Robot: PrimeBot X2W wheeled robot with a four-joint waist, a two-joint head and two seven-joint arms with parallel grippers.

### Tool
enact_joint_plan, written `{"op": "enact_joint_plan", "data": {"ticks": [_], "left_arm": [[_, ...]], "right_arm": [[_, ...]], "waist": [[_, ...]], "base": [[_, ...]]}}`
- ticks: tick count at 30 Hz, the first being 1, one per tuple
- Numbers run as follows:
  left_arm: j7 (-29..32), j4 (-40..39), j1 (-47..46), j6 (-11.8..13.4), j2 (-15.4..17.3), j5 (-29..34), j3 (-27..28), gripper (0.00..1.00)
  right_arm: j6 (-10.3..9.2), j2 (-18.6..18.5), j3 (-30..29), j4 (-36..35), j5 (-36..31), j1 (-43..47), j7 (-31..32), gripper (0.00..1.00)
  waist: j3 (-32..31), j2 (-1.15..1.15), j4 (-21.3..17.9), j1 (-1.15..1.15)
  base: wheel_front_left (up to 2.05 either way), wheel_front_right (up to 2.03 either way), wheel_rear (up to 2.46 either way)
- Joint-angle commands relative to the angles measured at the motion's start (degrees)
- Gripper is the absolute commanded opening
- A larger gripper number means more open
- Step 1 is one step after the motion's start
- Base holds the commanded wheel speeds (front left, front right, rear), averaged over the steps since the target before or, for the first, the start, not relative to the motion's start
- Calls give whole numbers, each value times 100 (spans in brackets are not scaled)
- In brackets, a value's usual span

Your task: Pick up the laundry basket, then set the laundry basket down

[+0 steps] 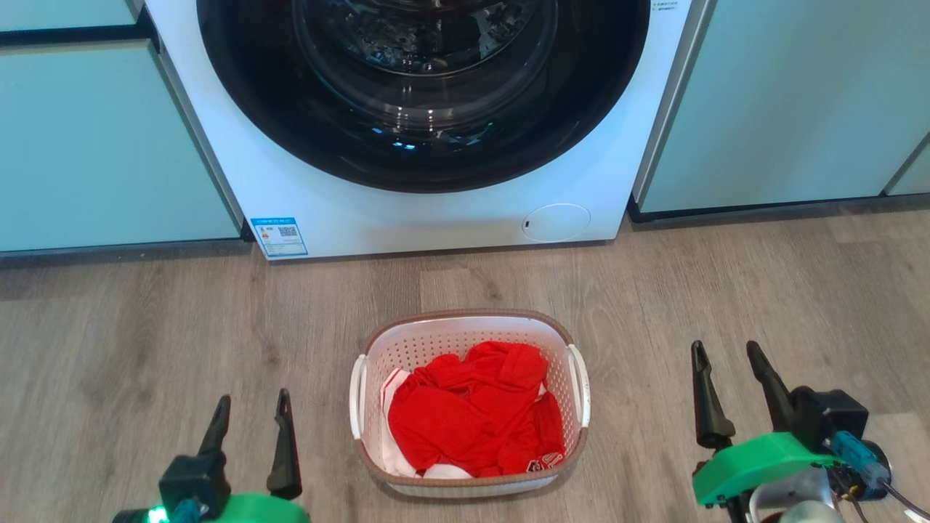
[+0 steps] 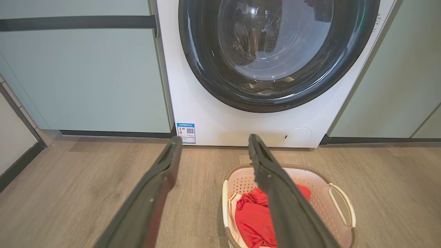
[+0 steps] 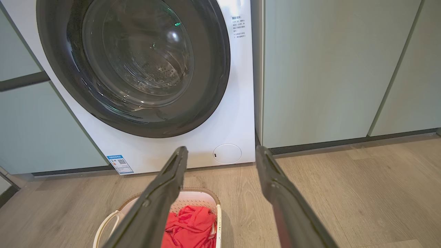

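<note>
Nearest, the left jaws and the right jaws both stand released, fingers spread and holding nothing, above the wood floor (image 1: 145,327). The laundry basket (image 1: 443,341) sits on the floor between them, apart from both, one white handle turned toward each. Red clothes (image 1: 472,414) lie inside it. Beyond the fingertips stands a white washing machine (image 1: 436,218) with a dark round door.

One laundry basket (image 1: 465,315), one heap of red clothing (image 1: 472,418) and one washing machine (image 1: 327,211) are counted; two grippers are seen, left gripper (image 1: 253,396) and right gripper (image 1: 724,344).
</note>
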Motion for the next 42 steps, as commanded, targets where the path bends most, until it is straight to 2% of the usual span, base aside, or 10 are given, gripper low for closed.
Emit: {"op": "enact_joint_plan", "data": {"ticks": [1, 5, 6, 10, 42], "left_arm": [[-55, -184, -242, -20, -34, 67, 236, 100], [-55, -182, -261, -35, -36, 95, 249, 100], [2, 16, -2, -43, -2, 46, 64, 0], [28, 389, 47, -45, -4, 25, 55, 0], [464, 492, -397, -340, 73, -2216, 291, 0]], "right_arm": [[7, -40, 123, -157, -26, -185, -51, 100], [7, -40, 115, -136, -23, -208, -51, 100], [0, 2, 0, 27, 2, -8, 1, 0], [0, 9, 10, 398, 19, 79, 7, 0], [2, -96, -133, 386, 2112, -165, 442, 0]], "waist": [[6, 0, -5, 0], [30, 0, -26, 0], [30, 0, -25, 1], [31, 0, -24, 1], [33, 0, 20, 1]], "base": [[0, 0, 0], [0, 0, 0], [0, 0, 0], [0, 0, 0], [0, 0, 0]]}}
